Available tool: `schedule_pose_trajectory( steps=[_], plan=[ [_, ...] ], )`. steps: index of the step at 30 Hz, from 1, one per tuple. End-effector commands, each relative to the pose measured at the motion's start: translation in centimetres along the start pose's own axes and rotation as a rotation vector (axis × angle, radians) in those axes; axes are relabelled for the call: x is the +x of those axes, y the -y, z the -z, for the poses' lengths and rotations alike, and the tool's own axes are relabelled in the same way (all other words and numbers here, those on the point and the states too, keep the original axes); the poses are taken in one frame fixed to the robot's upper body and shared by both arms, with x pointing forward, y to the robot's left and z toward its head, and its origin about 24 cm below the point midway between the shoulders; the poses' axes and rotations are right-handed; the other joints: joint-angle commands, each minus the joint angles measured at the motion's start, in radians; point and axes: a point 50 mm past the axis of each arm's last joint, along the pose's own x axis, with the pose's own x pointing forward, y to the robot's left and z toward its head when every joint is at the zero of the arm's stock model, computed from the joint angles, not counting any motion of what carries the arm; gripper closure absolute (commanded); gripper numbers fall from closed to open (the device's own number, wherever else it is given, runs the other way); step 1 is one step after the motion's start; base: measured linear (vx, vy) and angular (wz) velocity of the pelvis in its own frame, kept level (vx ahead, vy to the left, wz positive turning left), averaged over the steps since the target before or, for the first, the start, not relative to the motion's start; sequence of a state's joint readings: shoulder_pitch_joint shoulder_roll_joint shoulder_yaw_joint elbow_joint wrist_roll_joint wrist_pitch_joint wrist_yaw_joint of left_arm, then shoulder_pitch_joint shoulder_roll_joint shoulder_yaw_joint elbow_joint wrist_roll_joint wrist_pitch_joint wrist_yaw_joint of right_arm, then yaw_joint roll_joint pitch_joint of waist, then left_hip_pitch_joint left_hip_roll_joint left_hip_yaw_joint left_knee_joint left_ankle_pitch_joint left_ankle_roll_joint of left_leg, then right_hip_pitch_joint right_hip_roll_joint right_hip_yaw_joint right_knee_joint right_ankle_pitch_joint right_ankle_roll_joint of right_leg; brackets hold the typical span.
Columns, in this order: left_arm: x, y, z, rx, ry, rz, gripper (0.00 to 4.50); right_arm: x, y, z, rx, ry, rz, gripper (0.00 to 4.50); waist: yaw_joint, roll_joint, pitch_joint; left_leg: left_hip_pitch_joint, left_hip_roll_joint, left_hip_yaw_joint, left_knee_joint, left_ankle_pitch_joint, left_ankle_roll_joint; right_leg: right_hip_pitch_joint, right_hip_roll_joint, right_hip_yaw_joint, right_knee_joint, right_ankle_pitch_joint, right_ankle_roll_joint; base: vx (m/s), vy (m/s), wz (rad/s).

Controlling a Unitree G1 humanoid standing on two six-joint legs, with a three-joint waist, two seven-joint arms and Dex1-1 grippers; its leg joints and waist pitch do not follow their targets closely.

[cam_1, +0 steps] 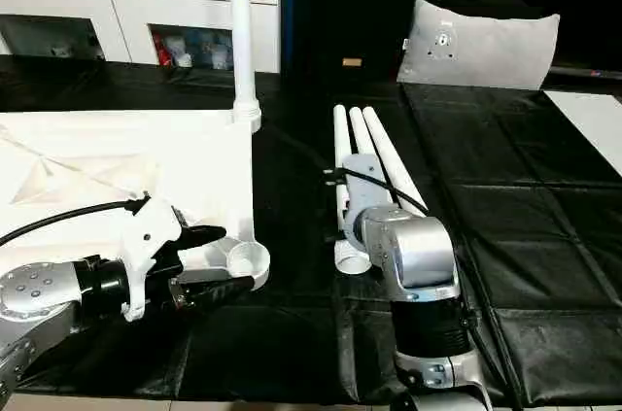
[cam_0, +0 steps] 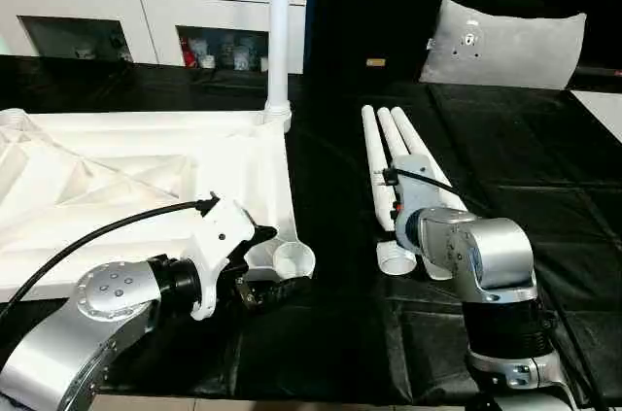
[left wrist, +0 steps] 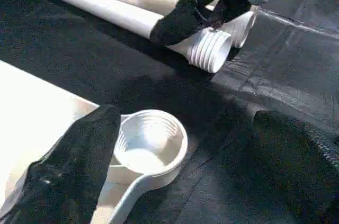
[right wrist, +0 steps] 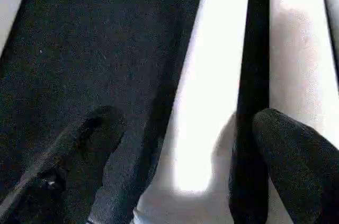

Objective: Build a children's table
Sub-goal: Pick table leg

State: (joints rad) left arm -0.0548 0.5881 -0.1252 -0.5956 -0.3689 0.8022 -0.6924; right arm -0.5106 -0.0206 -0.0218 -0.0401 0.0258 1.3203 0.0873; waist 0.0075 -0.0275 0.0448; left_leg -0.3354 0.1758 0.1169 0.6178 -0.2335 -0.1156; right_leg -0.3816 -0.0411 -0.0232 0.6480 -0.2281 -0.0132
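The children's table top (cam_0: 146, 178) lies upside down on the left, ribbed side up. One white leg (cam_0: 280, 22) stands upright in its far right corner socket. The near right corner socket (cam_0: 294, 258) is empty. My left gripper (cam_0: 280, 260) is open, one black finger (left wrist: 79, 166) on each side of that socket. Three more legs (cam_0: 389, 154) lie side by side on the black cloth, threaded ends (left wrist: 212, 49) toward me. My right gripper (right wrist: 198, 150) hangs open over their near ends, its fingers straddling one leg without closing on it.
Black cloth (cam_0: 486, 168) covers the work surface. A grey-white cushion (cam_0: 505, 42) leans at the back right. A white cabinet (cam_0: 117, 3) with clutter on top stands at the back left. A white panel (cam_0: 603, 110) shows at the right edge.
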Motion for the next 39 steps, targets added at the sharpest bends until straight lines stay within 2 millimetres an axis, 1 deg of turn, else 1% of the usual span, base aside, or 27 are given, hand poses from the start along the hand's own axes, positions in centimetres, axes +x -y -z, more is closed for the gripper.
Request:
schedule_pose_trajectory(
  steps=[1, 3, 5, 6, 8, 10, 12, 13, 14, 16, 17, 18, 21, 23, 24, 25, 26, 27, 28, 29, 30, 32, 34, 37, 39],
  plan=[
    [0.0, 0.3, -0.4, 0.029, -0.002, 0.011, 0.04, 0.2, 0.3, -0.2, 0.038, -0.018, 0.005, 0.00, 0.003, 0.008, -0.043, -0.012, 0.020, 0.013, -0.081, -0.069, -0.068, 0.046, -0.061, 0.044, -0.074, -0.100, -0.125, 0.000, 0.000, 0.00],
    [0.0, 0.3, -0.4, 0.034, -0.008, 0.014, 0.04, 0.5, 0.2, 0.0, 0.077, -0.042, -0.024, 0.00, 0.002, 0.008, -0.044, -0.012, 0.019, 0.013, -0.081, -0.066, -0.065, 0.045, -0.060, 0.044, -0.073, -0.097, -0.127, 0.000, 0.000, 0.00],
    [0.1, 0.3, -0.4, 0.036, -0.009, 0.014, 0.00, 0.7, 0.1, 0.1, 0.108, -0.052, -0.050, 0.30, 0.003, 0.008, -0.043, -0.013, 0.019, 0.013, -0.082, -0.059, -0.064, 0.046, -0.061, 0.044, -0.073, -0.089, -0.128, 0.000, 0.000, 0.00],
    [0.1, 0.3, -0.4, 0.037, -0.009, 0.014, 0.00, 0.7, 0.1, 0.1, 0.115, -0.055, -0.058, 0.30, 0.003, 0.010, -0.044, -0.013, 0.020, 0.013, -0.081, -0.052, -0.066, 0.047, -0.060, 0.044, -0.072, -0.077, -0.131, 0.000, 0.000, 0.00],
    [0.1, 0.2, -0.5, 0.039, -0.010, 0.014, 0.00, 0.8, 0.0, 0.1, 0.128, -0.062, -0.075, 0.44, 0.003, 0.009, -0.044, -0.012, 0.020, 0.013, -0.082, -0.052, -0.066, 0.047, -0.060, 0.043, -0.071, -0.070, -0.132, 0.000, 0.000, 0.00],
    [0.1, 0.2, -0.5, 0.042, -0.010, 0.016, 0.00, 0.9, 0.0, 0.2, 0.141, -0.080, -0.095, 0.72, 0.003, 0.008, -0.043, -0.012, 0.020, 0.014, -0.082, -0.055, -0.064, 0.047, -0.061, 0.044, -0.073, -0.078, -0.131, 0.000, 0.000, 0.00],
    [0.1, 0.2, -0.5, 0.043, -0.012, 0.019, 0.00, 1.0, 0.1, 0.2, 0.147, -0.090, -0.105, 0.80, 0.004, 0.008, -0.043, -0.012, 0.020, 0.014, -0.082, -0.058, -0.065, 0.046, -0.061, 0.043, -0.073, -0.085, -0.133, 0.000, 0.000, 0.00],
    [0.1, 0.2, -0.5, 0.043, -0.013, 0.020, 0.00, 1.0, 0.1, 0.2, 0.148, -0.093, -0.105, 0.93, 0.004, 0.008, -0.042, -0.013, 0.019, 0.014, -0.083, -0.061, -0.065, 0.046, -0.061, 0.043, -0.074, -0.091, -0.133, 0.000, 0.000, 0.00],
    [0.1, 0.2, -0.5, 0.044, -0.014, 0.021, 0.00, 1.0, 0.2, 0.2, 0.150, -0.096, -0.110, 0.93, 0.004, 0.008, -0.042, -0.013, 0.019, 0.014, -0.083, -0.063, -0.065, 0.047, -0.061, 0.043, -0.075, -0.100, -0.131, 0.000, 0.000, 0.00],
    [0.2, 0.2, -0.5, 0.045, -0.014, 0.022, 0.00, 1.1, 0.3, 0.2, 0.155, -0.102, -0.117, 1.21, 0.005, 0.008, -0.043, -0.012, 0.020, 0.014, -0.082, -0.057, -0.066, 0.046, -0.061, 0.043, -0.075, -0.096, -0.131, 0.000, 0.000, 0.00],
    [0.2, 0.1, -0.6, 0.046, -0.014, 0.024, 0.00, 1.1, 0.4, 0.2, 0.162, -0.105, -0.121, 1.26, 0.005, 0.008, -0.043, -0.012, 0.020, 0.015, -0.082, -0.055, -0.065, 0.046, -0.061, 0.044, -0.075, -0.093, -0.131, 0.000, 0.000, 0.00],
    [0.2, 0.1, -0.6, 0.046, -0.014, 0.024, 0.00, 1.1, 0.4, 0.2, 0.162, -0.105, -0.121, 1.26, 0.005, 0.009, -0.043, -0.011, 0.020, 0.015, -0.082, -0.056, -0.066, 0.045, -0.061, 0.043, -0.075, -0.091, -0.133, 0.000, 0.000, 0.00],
    [0.3, 0.1, -0.7, 0.049, -0.012, 0.026, 0.00, 1.2, 0.6, 0.3, 0.176, -0.112, -0.128, 1.63, 0.003, 0.012, -0.043, -0.012, 0.019, 0.015, -0.083, -0.066, -0.069, 0.045, -0.060, 0.043, -0.075, -0.098, -0.136, 0.000, 0.000, 0.00],
    [0.3, 0.0, -0.7, 0.049, -0.013, 0.027, 0.00, 1.3, 0.6, 0.3, 0.181, -0.114, -0.137, 1.71, 0.003, 0.010, -0.043, -0.013, 0.020, 0.015, -0.082, -0.067, -0.068, 0.046, -0.061, 0.044, -0.076, -0.102, -0.138, 0.000, 0.000, 0.00],
    [0.3, 0.0, -0.7, 0.049, -0.013, 0.028, 0.00, 1.3, 0.5, 0.3, 0.184, -0.115, -0.143, 1.85, 0.004, 0.013, -0.042, -0.012, 0.020, 0.014, -0.083, -0.068, -0.068, 0.045, -0.061, 0.044, -0.076, -0.102, -0.138, 0.000, 0.000, 0.00],
    [0.4, -0.1, -0.7, 0.054, -0.014, 0.030, 0.00, 1.3, 0.5, 0.3, 0.189, -0.115, -0.147, 1.85, 0.003, 0.013, -0.042, -0.012, 0.020, 0.015, -0.083, -0.070, -0.067, 0.045, -0.060, 0.044, -0.077, -0.102, -0.138, 0.000, 0.000, 0.00],
    [0.4, -0.2, -0.7, 0.059, -0.015, 0.031, 0.00, 1.3, 0.6, 0.4, 0.193, -0.116, -0.151, 1.99, 0.004, 0.013, -0.043, -0.012, 0.020, 0.014, -0.083, -0.069, -0.067, 0.046, -0.061, 0.043, -0.077, -0.100, -0.139, 0.000, 0.000, 0.00],
    [0.5, -0.2, -0.6, 0.061, -0.016, 0.032, 0.00, 1.3, 0.6, 0.4, 0.195, -0.116, -0.152, 1.99, 0.004, 0.012, -0.043, -0.012, 0.020, 0.015, -0.083, -0.066, -0.066, 0.046, -0.060, 0.044, -0.077, -0.097, -0.140, 0.000, 0.000, 0.00],
    [0.5, -0.4, -0.6, 0.065, -0.017, 0.031, 0.00, 1.3, 0.7, 0.5, 0.197, -0.118, -0.151, 2.17, 0.004, 0.013, -0.043, -0.013, 0.020, 0.014, -0.083, -0.064, -0.066, 0.046, -0.061, 0.044, -0.077, -0.093, -0.141, 0.000, 0.000, 0.00],
    [0.5, -0.7, -0.4, 0.067, -0.019, 0.030, 0.00, 1.3, 0.7, 0.6, 0.196, -0.122, -0.151, 2.21, 0.005, 0.012, -0.042, -0.013, 0.019, 0.015, -0.084, -0.064, -0.065, 0.045, -0.060, 0.044, -0.080, -0.100, -0.139, 0.000, 0.000, 0.00],
    [0.5, -1.0, -0.2, 0.067, -0.021, 0.028, 0.00, 1.4, 0.7, 0.7, 0.194, -0.125, -0.150, 2.21, 0.004, 0.015, -0.043, -0.012, 0.019, 0.015, -0.083, -0.065, -0.066, 0.046, -0.060, 0.044, -0.078, -0.098, -0.139, 0.000, 0.000, 0.00],
    [0.5, -1.3, 0.0, 0.065, -0.025, 0.026, 0.00, 1.4, 0.7, 0.8, 0.194, -0.127, -0.150, 2.44, 0.003, 0.013, -0.043, -0.011, 0.020, 0.014, -0.085, -0.074, -0.066, 0.046, -0.061, 0.044, -0.080, -0.107, -0.139, 0.000, 0.000, 0.00],
    [0.7, -1.3, 0.6, 0.058, -0.022, 0.018, 0.00, 1.4, 0.7, 0.8, 0.206, -0.123, -0.154, 2.50, 0.003, 0.015, -0.043, -0.010, 0.021, 0.014, -0.086, -0.072, -0.066, 0.045, -0.061, 0.044, -0.079, -0.100, -0.142, 0.000, 0.000, 0.00],
    [1.0, -1.4, 0.9, 0.047, 0.003, -0.003, 0.00, 1.3, 0.8, 0.6, 0.237, -0.088, -0.166, 2.55, 0.004, 0.020, -0.043, -0.011, 0.022, 0.014, -0.087, -0.075, -0.067, 0.046, -0.062, 0.045, -0.078, -0.085, -0.150, 0.000, 0.000, 0.00],
    [1.2, -1.6, 0.9, 0.043, 0.022, -0.024, 0.00, 1.2, 0.8, 0.2, 0.248, -0.057, -0.175, 2.55, 0.004, 0.019, -0.044, -0.011, 0.022, 0.014, -0.087, -0.076, -0.065, 0.047, -0.063, 0.045, -0.079, -0.082, -0.155, 0.000, 0.000, 0.00]
  ],
)
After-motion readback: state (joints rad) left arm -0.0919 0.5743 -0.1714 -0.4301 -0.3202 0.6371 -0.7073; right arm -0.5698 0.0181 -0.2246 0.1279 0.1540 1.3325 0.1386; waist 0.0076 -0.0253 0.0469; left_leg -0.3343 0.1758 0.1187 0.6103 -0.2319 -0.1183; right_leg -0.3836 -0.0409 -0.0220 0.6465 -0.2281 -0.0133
